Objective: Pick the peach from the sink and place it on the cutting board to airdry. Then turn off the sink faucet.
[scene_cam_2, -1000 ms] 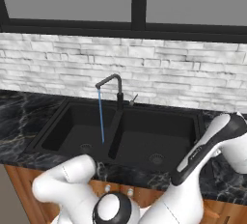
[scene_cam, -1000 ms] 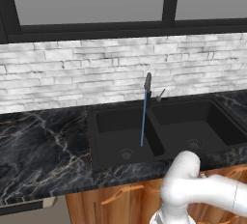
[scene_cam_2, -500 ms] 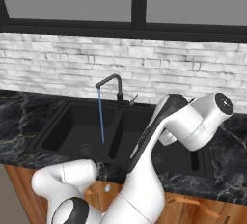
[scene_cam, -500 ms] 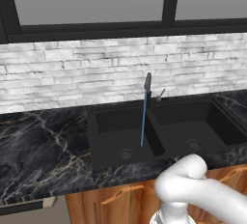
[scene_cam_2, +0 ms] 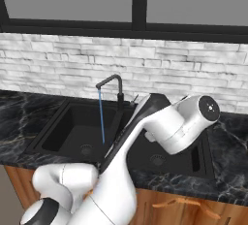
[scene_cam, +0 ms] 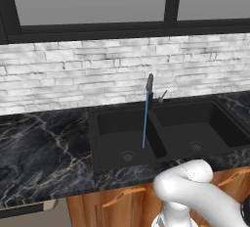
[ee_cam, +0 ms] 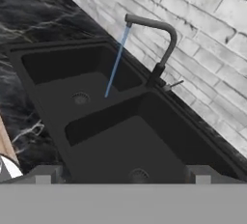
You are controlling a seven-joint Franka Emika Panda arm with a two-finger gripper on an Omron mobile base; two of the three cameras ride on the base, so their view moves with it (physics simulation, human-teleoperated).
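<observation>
A: Currently, in the left base view, water is running in a thin blue stream [scene_cam: 144, 123] from the sink faucet [scene_cam: 149, 83] into the left basin of the sink [scene_cam: 166, 128], while the white arm [scene_cam: 195, 192] is rising at the lower right. Is the peach anywhere?

B: Not that I am making out. Both basins are looking bare apart from a round drain in each, and no cutting board is appearing on the black marble worktop [scene_cam: 44, 152].

A: Turning to the right base view, the arm [scene_cam_2: 169, 127] is reaching across the sink [scene_cam_2: 72, 127] and covering much of the right basin. The faucet's spout [scene_cam_2: 112, 84] is standing clear, still pouring.

B: So the peach could be lying behind the arm; I cannot tell from here.

A: Moving to the hand view, the camera is looking down over both basins, the sink [ee_cam: 96, 117] sitting tilted across the frame and the small lever [ee_cam: 173, 85] sticking out just beside the faucet's base.

B: And the tool [ee_cam: 122, 175]?

A: Two grey tips are poking up at the bottom edge, well apart, with nothing between them, so it is standing spread and holding nothing.

B: My reading: nothing is finished yet. The peach is still needing to be found and lifted, the board is out of sight, and the water is still flowing, so the lever is waiting too.

A: Agreed. The near part of the right basin is being cut off at the bottom of the hand view, but that is looking bare in the left base view.
</observation>
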